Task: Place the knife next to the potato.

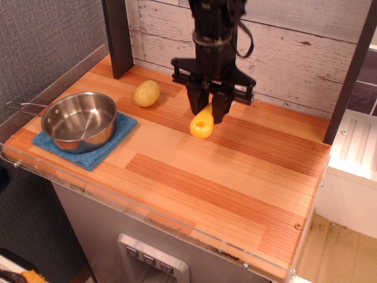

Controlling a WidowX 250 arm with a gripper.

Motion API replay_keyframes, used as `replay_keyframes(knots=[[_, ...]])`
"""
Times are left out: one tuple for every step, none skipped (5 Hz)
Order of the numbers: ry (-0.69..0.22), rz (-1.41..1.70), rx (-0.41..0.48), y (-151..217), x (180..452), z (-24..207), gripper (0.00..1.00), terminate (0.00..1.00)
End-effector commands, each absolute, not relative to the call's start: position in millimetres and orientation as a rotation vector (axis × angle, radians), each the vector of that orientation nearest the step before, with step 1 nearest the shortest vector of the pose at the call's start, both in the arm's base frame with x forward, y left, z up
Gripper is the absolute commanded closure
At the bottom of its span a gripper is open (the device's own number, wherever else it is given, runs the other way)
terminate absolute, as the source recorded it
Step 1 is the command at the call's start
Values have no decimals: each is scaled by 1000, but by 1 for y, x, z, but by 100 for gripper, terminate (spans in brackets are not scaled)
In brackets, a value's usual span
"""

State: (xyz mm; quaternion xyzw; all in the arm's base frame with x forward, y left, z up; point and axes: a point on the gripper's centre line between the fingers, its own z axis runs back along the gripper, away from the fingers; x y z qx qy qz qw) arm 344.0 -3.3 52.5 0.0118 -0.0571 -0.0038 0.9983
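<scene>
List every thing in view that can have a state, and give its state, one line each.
end effector: shut on the knife, hanging over the tabletop to the right of the potato.
knife: held, handle end toward the front, blade hidden between the fingers.
potato: lying free on the wood, untouched.
steel pot: upright, empty, sitting on the blue cloth.
blue cloth: flat under the pot, at the table's left front.

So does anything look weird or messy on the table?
Nothing stands out. The pot sits upright on its blue cloth, the potato lies alone on the wood, and the knife hangs about level in the gripper. No spills or damage show.
</scene>
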Motion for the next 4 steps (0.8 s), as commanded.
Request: replay_keyframes(knots=[[-151, 56, 92, 26, 355, 46, 100, 0], [-130, 109, 86, 44, 352, 39, 100, 0], [-103, 124, 76, 51, 353, 29, 100, 0], [-76, 95, 84, 49, 355, 23, 100, 0]])
